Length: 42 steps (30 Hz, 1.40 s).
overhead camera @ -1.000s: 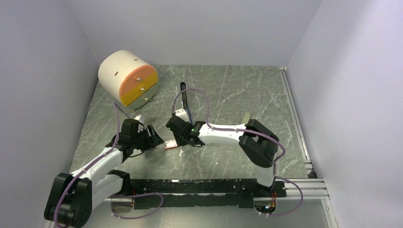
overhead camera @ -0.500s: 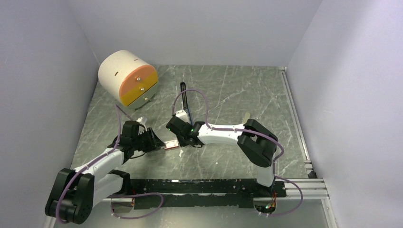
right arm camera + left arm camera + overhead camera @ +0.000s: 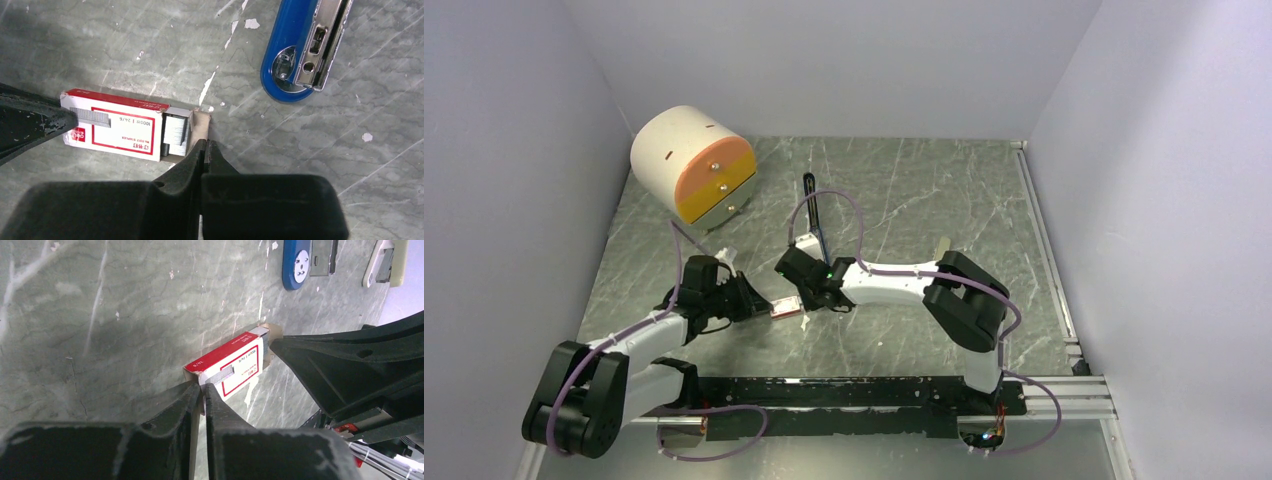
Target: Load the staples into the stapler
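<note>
I am at the opening step, getting the staples out of their packet. My left gripper (image 3: 200, 390) is pinched on the near-left corner of the box (image 3: 120, 127), a thin edge of card between the fingers. My right gripper (image 3: 205, 147) is closed tight at the box's other end, against the beige tray flap (image 3: 200, 120) (whether any card sits between those fingers I cannot tell). The staples (image 3: 175, 132) show as a grey block in the tray, just out of the sleeve. The next move, I judge, calls for a straight pull apart along the box, low and gentle so the strips do not spill. Beyond the box's right end, well apart, lies the stapler (image 3: 282, 60), opened, metal channel up. Its far end is cut off, so I cannot see whether the channel is empty; the sleeve hides how many strips remain
</note>
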Motion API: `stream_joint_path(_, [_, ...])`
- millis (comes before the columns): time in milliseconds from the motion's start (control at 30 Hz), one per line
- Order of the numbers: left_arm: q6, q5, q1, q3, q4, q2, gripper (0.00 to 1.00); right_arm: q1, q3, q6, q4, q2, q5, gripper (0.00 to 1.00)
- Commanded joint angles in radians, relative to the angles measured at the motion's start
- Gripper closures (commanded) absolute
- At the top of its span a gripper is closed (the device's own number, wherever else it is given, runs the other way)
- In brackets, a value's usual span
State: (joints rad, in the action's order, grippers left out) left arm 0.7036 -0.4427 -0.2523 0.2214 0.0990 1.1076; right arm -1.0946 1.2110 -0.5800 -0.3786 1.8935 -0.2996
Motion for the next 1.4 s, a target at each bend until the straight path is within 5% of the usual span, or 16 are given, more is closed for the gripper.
stream_joint_path(0, [-0.01,-0.006,-0.007,0.0,0.018,-0.018,0.89,0.0,-0.016,-0.016,-0.006,-0.037,-0.019,1.0])
stream_joint_path(67, [-0.017,-0.016,-0.007,0.002,0.022,-0.014,0.95,0.0,-0.025,-0.022,-0.01,-0.045,-0.028,1.0])
stream_joint_path(533, [-0.027,0.002,-0.007,0.013,-0.011,-0.04,0.95,0.042,-0.144,-0.061,-0.026,-0.146,-0.046,1.0])
stream_joint_path(967, [-0.04,0.188,-0.007,0.07,-0.189,-0.092,0.94,0.1,-0.264,-0.044,-0.024,-0.247,-0.011,0.99])
stream_joint_path(1267, [-0.029,0.281,-0.007,0.113,-0.288,-0.15,0.5,0.145,-0.279,-0.026,-0.041,-0.345,-0.007,0.57])
stream_joint_path(1367, [-0.037,0.266,-0.007,0.136,-0.299,-0.181,0.4,0.179,-0.276,-0.007,-0.055,-0.399,-0.022,0.52])
